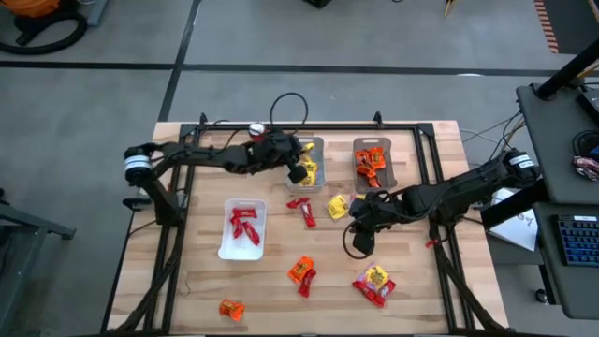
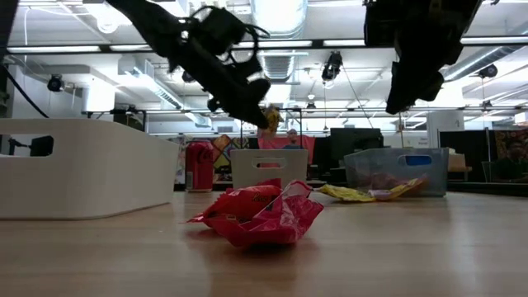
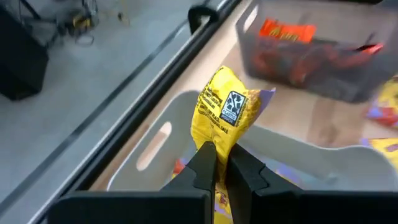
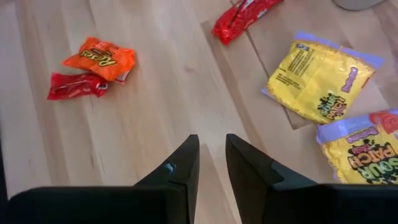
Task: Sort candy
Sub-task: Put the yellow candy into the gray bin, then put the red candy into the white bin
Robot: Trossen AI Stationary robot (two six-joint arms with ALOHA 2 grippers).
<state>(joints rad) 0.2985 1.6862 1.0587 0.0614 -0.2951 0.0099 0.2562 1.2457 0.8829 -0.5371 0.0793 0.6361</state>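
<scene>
My left gripper is shut on a yellow candy packet above the grey middle tray, which holds yellow candy. The white tray holds red packets, and the clear tray holds orange ones. My right gripper hovers over bare table right of centre, its fingers a narrow gap apart with nothing between them. Loose candy lies on the wood: a red packet, a yellow one, an orange and red pair, a yellow and red heap, and an orange one. My left gripper pinches the yellow packet by its near end between its two fingertips. The fingers slant downward from the table's left side. The packet sticks out beyond the fingertips, lifted clear above the grey tray.
A red soda can stands at the far edge, left of the grey tray. A black frame runs around the table's edges. Bare wood lies between the white tray and the loose packets near the front.
</scene>
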